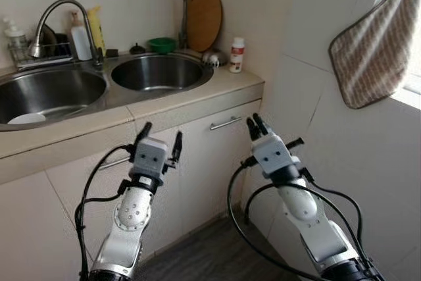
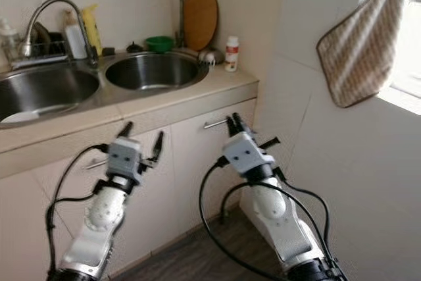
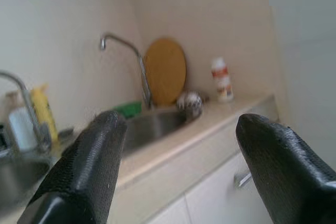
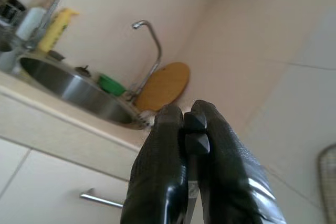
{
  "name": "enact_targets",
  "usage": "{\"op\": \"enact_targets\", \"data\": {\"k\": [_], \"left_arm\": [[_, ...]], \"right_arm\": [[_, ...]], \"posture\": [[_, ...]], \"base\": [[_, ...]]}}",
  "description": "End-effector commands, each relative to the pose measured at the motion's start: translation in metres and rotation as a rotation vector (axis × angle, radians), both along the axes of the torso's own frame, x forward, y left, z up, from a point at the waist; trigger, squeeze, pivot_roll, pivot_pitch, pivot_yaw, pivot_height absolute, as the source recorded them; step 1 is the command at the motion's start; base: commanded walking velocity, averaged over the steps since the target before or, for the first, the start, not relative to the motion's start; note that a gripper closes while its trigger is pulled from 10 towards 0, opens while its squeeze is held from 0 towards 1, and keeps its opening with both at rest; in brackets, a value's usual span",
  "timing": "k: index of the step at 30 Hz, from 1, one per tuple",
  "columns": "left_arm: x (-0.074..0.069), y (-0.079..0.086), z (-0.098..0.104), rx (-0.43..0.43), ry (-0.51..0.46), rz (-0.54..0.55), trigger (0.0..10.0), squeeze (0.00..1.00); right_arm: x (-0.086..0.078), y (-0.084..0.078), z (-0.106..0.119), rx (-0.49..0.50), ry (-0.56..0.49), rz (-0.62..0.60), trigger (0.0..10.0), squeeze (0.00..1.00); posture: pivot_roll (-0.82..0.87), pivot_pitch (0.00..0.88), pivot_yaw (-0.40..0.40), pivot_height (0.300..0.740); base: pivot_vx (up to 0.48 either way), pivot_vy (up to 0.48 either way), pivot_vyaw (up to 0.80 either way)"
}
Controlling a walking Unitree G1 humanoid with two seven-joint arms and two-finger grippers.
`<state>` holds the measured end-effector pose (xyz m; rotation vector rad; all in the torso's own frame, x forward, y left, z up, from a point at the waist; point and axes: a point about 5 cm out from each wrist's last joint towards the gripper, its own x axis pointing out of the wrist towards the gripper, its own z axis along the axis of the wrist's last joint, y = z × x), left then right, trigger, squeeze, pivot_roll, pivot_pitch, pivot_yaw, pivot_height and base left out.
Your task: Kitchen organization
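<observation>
A beige counter point(image 1: 197, 100) holds two steel sink basins point(image 1: 158, 74) in a kitchen corner. A white bottle with a red label point(image 1: 237, 55) stands at the counter's right end beside a round wooden board point(image 1: 204, 18) leaning on the wall. A green bowl point(image 1: 161, 45) sits behind the right basin. My left gripper point(image 1: 160, 139) is open in front of the cabinet doors, below the counter edge. Raised near the cabinet handle point(image 1: 225, 123), my right gripper point(image 1: 256, 126) is shut with nothing between its fingers point(image 4: 178, 145).
A striped towel point(image 1: 375, 51) hangs on the tiled wall at the right. Two tall faucets point(image 1: 62, 8) rise behind the basins, with a yellow bottle point(image 1: 97, 27) and a white bottle point(image 1: 80, 37) between them. A white dish point(image 1: 27, 118) lies in the left basin. Dark floor lies below.
</observation>
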<state>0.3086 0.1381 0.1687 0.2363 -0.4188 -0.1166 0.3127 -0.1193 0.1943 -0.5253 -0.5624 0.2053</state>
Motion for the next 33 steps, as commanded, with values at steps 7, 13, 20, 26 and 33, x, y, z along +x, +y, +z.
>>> {"op": "enact_targets", "data": {"k": [7, 13, 20, 26, 33], "left_arm": [[0.001, -0.008, 0.022, -0.003, -0.077, -0.028, 10.0, 0.0], [0.002, -0.008, 0.031, -0.008, -0.101, -0.023, 10.0, 0.0], [0.003, -0.008, 0.046, -0.012, -0.144, -0.023, 10.0, 0.0], [0.002, -0.009, 0.062, -0.007, -0.196, -0.03, 10.0, 0.0], [0.003, -0.01, 0.068, -0.006, -0.21, -0.034, 10.0, 0.0]], "right_arm": [[0.004, 0.009, 0.038, 0.022, -0.111, 0.025, 10.0, 0.0], [0.005, 0.012, 0.046, 0.121, -0.098, 0.065, 10.0, 0.0], [0.009, 0.012, 0.056, 0.168, -0.087, 0.07, 10.0, 0.0], [0.011, 0.012, 0.063, 0.25, -0.071, 0.092, 10.0, 0.0], [0.015, 0.015, 0.068, 0.365, -0.034, 0.124, 10.0, 0.0]], "posture": [[0.01, 0.0, -0.031, 0.74], [0.01, 0.0, -0.033, 0.74], [0.01, 0.0, -0.032, 0.74], [0.01, 0.0, -0.03, 0.74], [0.01, 0.0, -0.028, 0.74]], "base": [[0.335, 0.0, 0.46], [0.337, 0.0, 0.53], [0.339, 0.0, 0.11], [0.339, 0.0, 0.8], [0.336, 0.0, 0.34]]}}
